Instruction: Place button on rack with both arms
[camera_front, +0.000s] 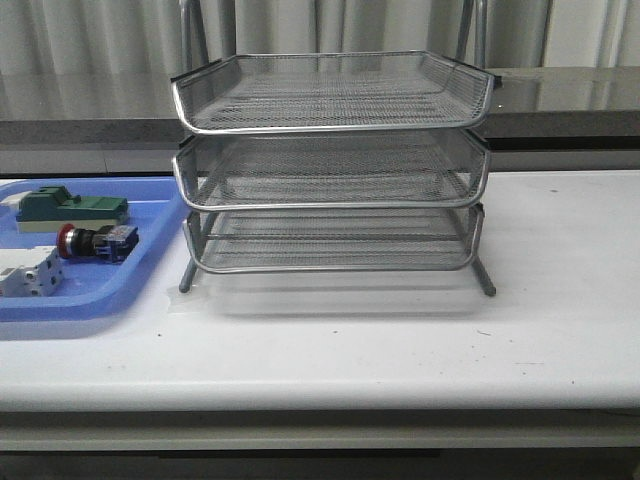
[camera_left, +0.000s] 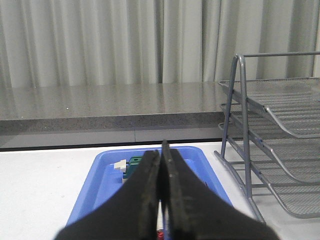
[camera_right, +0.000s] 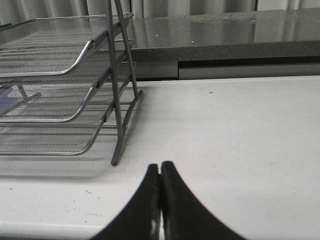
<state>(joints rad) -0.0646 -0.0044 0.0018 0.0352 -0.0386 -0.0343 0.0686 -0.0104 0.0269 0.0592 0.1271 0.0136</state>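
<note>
**Button in tray, both grippers closed and empty**

Front view: rack (camera_front: 333, 165) stands mid-table (camera_front: 400, 340), three mesh tiers stacked, all without contents. Blue tray (camera_front: 90, 295) sits at 9 o'clock from the rack, just beside its left foot. Button (camera_front: 95, 241) lies on its side in the tray, red head toward 9 o'clock, blue block toward 3 o'clock. Green-and-beige block (camera_front: 70, 208) at 12 o'clock from the button; white terminal block (camera_front: 28, 272) at 7 o'clock.

Left gripper (camera_left: 161, 165): fingers pressed together, nothing between them, short of the tray. Right gripper (camera_right: 160, 172): fingers together, holding nothing, short of the table.
</note>
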